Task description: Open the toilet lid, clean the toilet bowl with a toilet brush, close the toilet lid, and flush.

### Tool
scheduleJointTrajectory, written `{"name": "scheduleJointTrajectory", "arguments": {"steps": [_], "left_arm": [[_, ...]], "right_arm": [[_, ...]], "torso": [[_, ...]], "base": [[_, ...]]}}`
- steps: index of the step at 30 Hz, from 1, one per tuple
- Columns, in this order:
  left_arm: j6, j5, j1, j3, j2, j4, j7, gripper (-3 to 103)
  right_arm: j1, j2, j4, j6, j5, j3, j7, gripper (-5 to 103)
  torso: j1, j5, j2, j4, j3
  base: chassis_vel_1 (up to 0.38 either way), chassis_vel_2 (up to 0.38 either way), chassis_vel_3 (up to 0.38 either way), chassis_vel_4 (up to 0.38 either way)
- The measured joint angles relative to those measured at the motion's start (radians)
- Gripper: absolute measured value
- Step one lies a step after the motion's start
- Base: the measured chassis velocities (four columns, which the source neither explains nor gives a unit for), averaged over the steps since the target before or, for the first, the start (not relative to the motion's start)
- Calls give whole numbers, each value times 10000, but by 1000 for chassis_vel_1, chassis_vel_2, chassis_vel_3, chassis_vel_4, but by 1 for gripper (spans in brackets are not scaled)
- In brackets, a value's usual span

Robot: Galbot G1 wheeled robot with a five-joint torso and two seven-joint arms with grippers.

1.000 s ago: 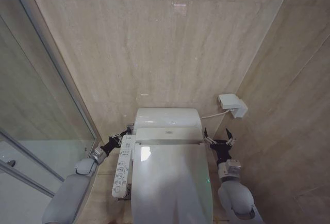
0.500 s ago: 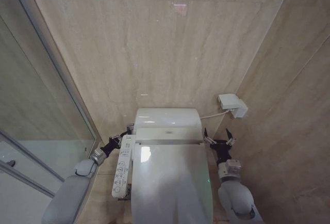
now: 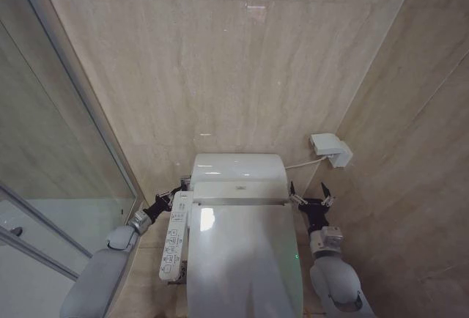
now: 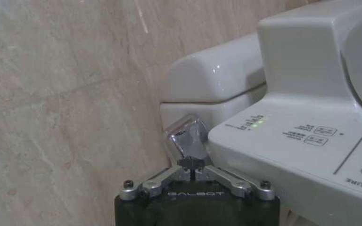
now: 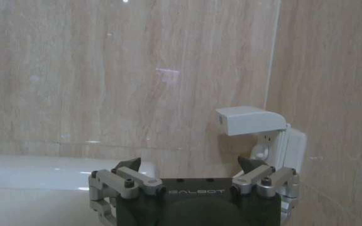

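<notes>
Toilet lid (image 3: 245, 259): down flat over the bowl, glossy white, long edges running toward the camera between the two arms.
Toilet bowl (image 3: 189, 289): covered by the shut lid; a thin strip of the body visible under the lid's left edge; inside hidden.
Tank (image 3: 238, 168): against the beige tiled back wall (image 3: 220, 61), back edge touching it, little room behind.
Button panel (image 3: 174, 236): long and white, along the lid's left edge, sticking out toward the left arm; green lights lit near its far end in the left wrist view (image 4: 254, 123).
Left gripper (image 3: 176, 190): in the narrow gap between the panel's far end and the back wall, low beside the tank; fingers pressed together, tips at a chrome lever (image 4: 186, 136) on the tank's side; whether actually gripping the lever, cannot tell.
Right gripper (image 3: 308, 199): just off the lid's right rear corner, clear of it, near the right wall; fingers (image 5: 128, 165) spread wide, holding nothing.
Wall box (image 3: 330, 149): white, mounted on the right-hand wall above and behind the right gripper, cable running to the tank.
Glass partition (image 3: 51, 135): slanting along the left, closing in the left arm's side.
Open room: tight strips on both sides of the toilet; more space on the left side than on the right.
</notes>
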Motion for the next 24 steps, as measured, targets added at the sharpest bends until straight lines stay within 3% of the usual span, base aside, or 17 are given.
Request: {"name": "scheduleJointTrajectory", "arguments": {"steps": [15,19,24], "left_arm": [[7,-6,185,-101,10,-205,4,0],[13,-223,707,-351,220,-703,19,0],[12,-571,1250,-757,535,-1166,-50,0]], "right_arm": [[0,0,0,0,0,0,0,100],[0,0,0,0,0,0,0,100],[0,0,0,0,0,1,0,100]], "torso": [[1,-2,0,-4,0],[1,-9,0,-12,1],[0,-6,0,-7,0]], "base": [[0,0,0,0],[0,0,0,0],[0,0,0,0]]}}
